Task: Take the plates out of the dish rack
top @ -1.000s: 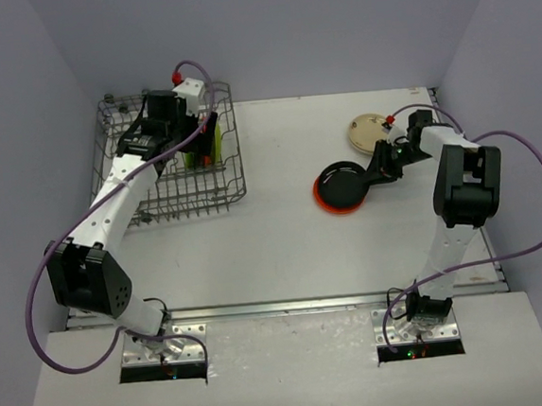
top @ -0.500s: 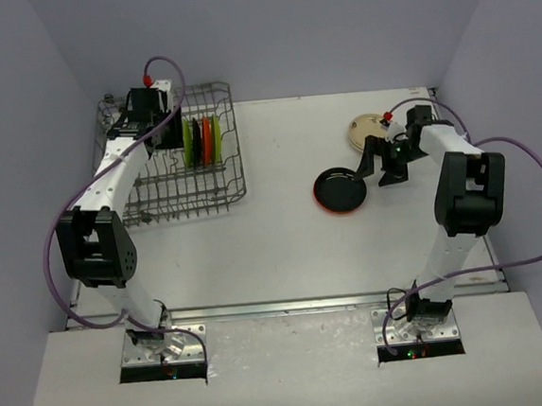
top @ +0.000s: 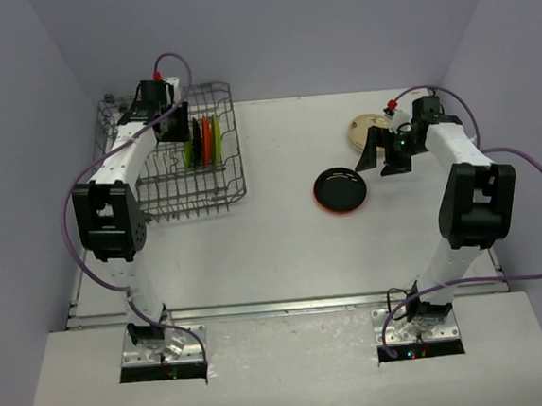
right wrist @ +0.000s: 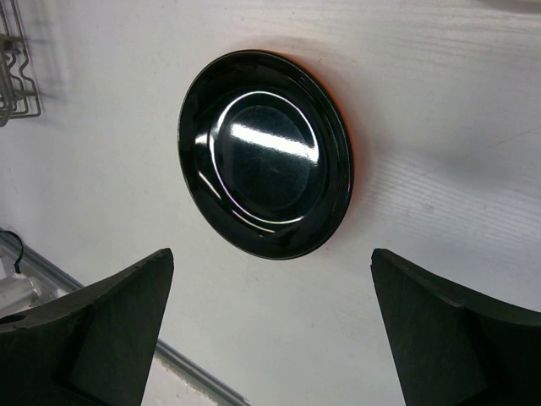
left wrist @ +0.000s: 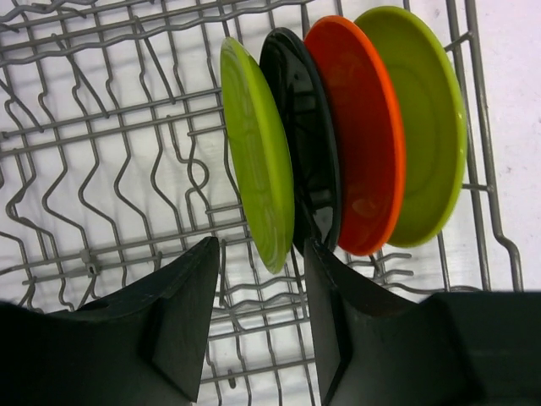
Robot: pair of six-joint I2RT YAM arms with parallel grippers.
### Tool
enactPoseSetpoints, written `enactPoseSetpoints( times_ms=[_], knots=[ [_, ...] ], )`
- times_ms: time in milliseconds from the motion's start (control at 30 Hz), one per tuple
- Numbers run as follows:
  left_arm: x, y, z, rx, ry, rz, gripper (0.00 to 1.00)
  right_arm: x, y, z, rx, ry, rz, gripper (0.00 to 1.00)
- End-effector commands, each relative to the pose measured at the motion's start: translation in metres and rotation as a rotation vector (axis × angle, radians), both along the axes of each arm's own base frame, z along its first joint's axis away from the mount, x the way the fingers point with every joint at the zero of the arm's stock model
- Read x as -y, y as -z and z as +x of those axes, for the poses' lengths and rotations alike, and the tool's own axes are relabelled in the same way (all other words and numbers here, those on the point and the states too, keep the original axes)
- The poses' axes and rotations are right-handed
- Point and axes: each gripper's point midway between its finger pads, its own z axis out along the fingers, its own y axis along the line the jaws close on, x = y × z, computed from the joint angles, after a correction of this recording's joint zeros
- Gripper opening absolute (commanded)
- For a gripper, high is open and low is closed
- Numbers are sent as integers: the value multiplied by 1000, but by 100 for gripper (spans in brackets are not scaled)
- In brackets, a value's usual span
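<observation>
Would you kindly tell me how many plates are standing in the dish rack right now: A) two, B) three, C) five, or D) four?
D: the left wrist view shows four upright side by side in the dish rack: a lime green plate, a black plate, an orange plate and a second lime green plate.

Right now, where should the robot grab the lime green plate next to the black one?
Probably its exposed top rim, coming from above and pinching both faces. The lime green plate stands on edge in the dish rack, with the black plate close behind it.
</observation>
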Motion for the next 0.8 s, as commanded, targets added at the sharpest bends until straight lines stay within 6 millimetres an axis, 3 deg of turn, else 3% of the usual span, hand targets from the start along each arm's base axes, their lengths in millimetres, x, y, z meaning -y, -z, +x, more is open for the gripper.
enactPoseSetpoints(
  times_ms=[0, 167, 267, 467, 633, 700, 767],
  knots=[
    [-8, 0, 20, 28, 1, -10, 42, -7, -15, 1, 42, -20, 19, 98],
    [-10, 11, 29, 12, -19, -43, 38, -8, -18, -1, 43, -22, 29, 98],
    [-14, 12, 35, 3, -9, -120, 19, -9, -19, -2, 40, -23, 35, 98],
    [-13, -4, 35, 17, 10, -287, 0, -12, -21, -5, 39, -29, 48, 98],
    [-26, -51, 36, 100, 18, -413, 0, -15, -27, -7, 44, -30, 70, 98],
    [-27, -97, 40, 195, 55, -418, 0, -18, -35, -7, 57, -31, 86, 98],
    [-27, -131, 38, 271, 88, -381, 0, -20, -40, -7, 63, -33, 98, 98]
  ],
)
